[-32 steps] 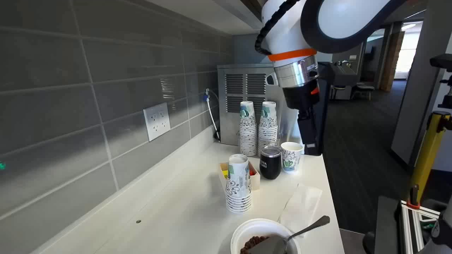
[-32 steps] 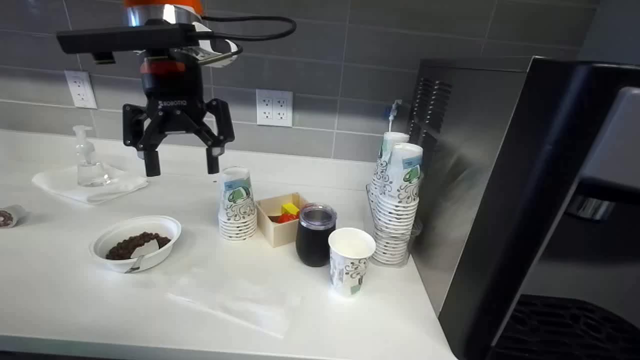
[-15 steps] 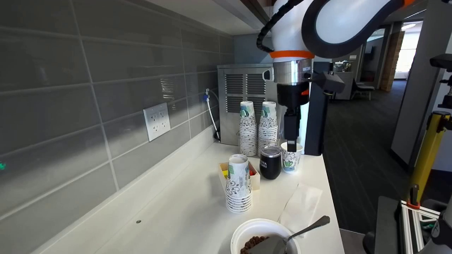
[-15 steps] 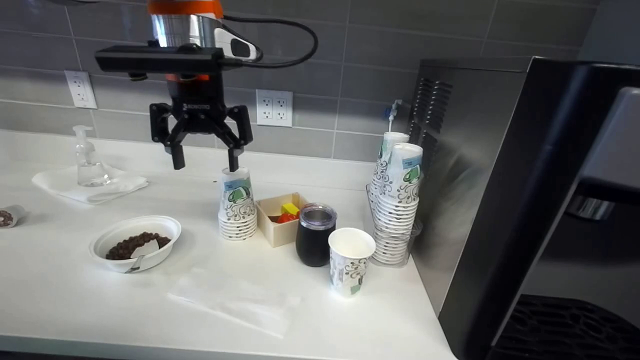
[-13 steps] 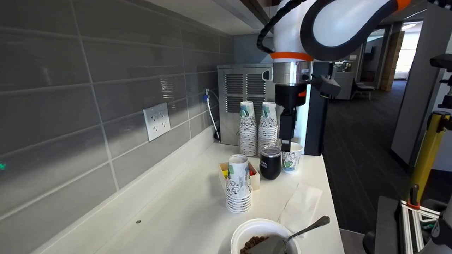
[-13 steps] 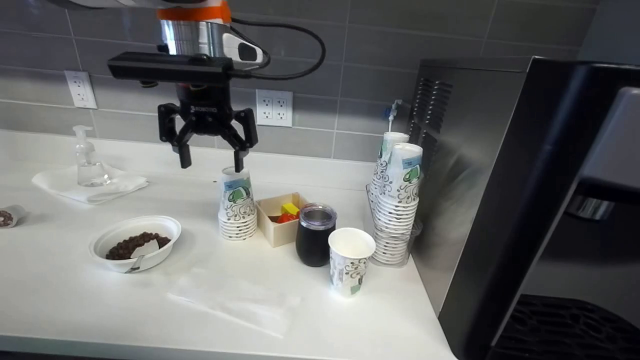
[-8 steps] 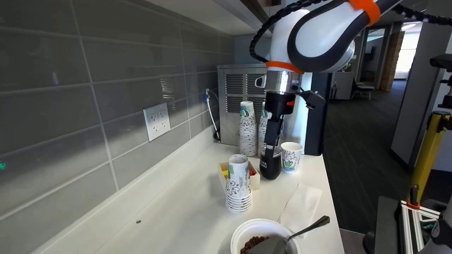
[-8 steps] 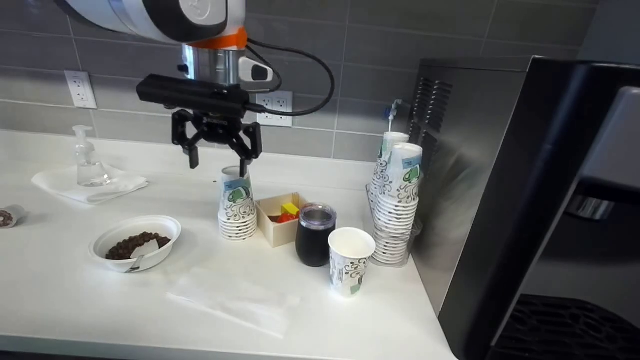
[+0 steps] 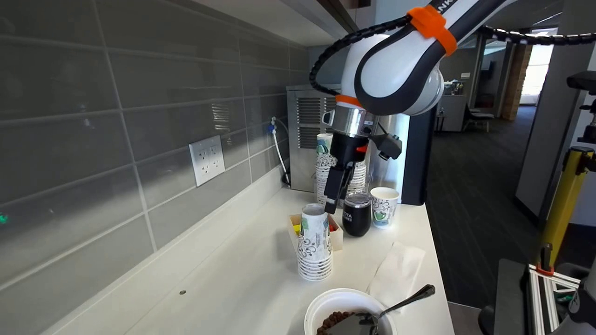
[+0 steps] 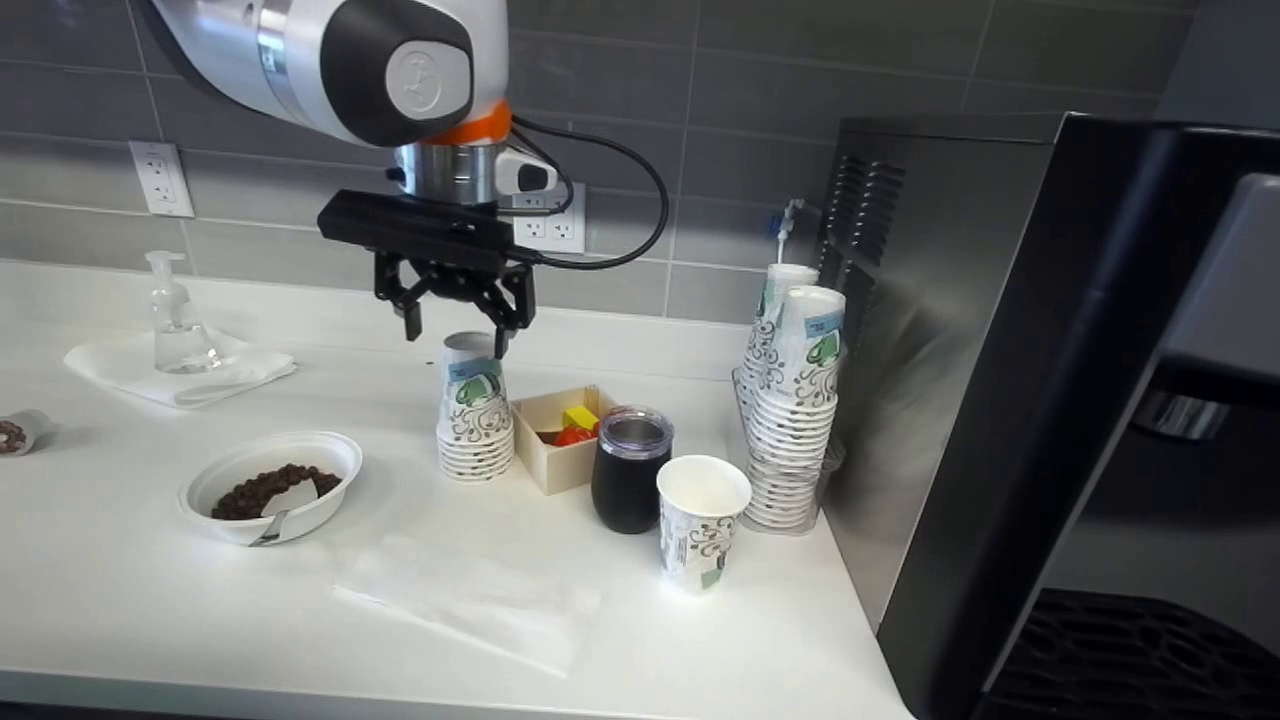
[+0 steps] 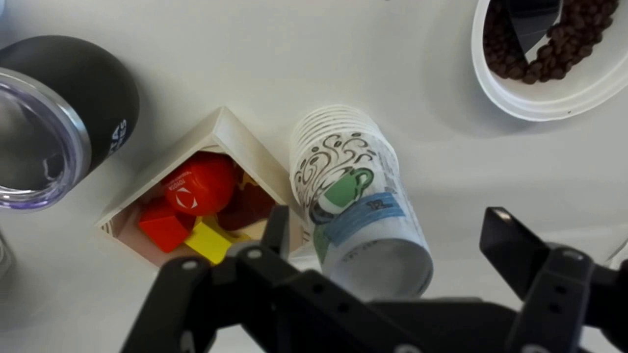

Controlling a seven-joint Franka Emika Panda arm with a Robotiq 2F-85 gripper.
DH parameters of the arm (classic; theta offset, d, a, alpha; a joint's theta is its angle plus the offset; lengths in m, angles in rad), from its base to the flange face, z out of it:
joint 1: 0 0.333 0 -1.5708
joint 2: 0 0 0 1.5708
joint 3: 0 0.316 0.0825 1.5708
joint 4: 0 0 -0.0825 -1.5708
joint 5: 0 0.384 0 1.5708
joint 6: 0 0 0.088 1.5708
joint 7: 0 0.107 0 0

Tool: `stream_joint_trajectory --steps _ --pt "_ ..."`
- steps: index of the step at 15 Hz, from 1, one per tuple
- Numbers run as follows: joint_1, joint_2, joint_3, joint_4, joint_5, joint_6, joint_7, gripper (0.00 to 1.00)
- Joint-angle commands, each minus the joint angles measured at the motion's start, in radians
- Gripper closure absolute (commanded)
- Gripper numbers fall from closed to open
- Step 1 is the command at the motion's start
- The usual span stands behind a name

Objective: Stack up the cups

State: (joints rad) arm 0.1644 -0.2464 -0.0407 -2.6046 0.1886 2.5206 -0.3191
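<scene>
Paper cups (image 10: 475,410), nested into a short stack, stand on the tabletop (image 10: 750,655) just beside a wooden box (image 10: 572,465), which sits toward four o'clock in an exterior view. They have stayed put since earlier; the gripper (image 10: 457,335) has travelled from about ten o'clock of the stack to just short of twelve, and its fingers (image 9: 334,184), straight down toward six o'clock a second ago, now slant between six and seven. The stack's long axis runs upright, twelve to six, in both exterior views, mouths down and bases up; in the wrist view the bases point between five and six o'clock. The gripper's jaws are spread wide and grasp nothing, the stack's top lying between the fingers in the wrist view; whether a fingertip touches it cannot be told. Farther out in an exterior view stand a black tumbler (image 10: 625,490) and a single mouth-up cup (image 10: 695,545) toward four o'clock, two tall cup columns (image 10: 795,400) toward three, and a white bowl (image 10: 300,448) toward eight.
</scene>
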Motion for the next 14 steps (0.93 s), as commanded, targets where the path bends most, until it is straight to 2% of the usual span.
stream_joint_trajectory --steps 1,8,14 --pt "-0.016 0.053 0.008 0.053 0.025 0.05 0.019 0.0" --pt "-0.058 0.139 0.029 0.096 -0.023 0.163 0.121 0.0" --pt "-0.078 0.181 0.044 0.107 -0.04 0.186 0.164 0.0"
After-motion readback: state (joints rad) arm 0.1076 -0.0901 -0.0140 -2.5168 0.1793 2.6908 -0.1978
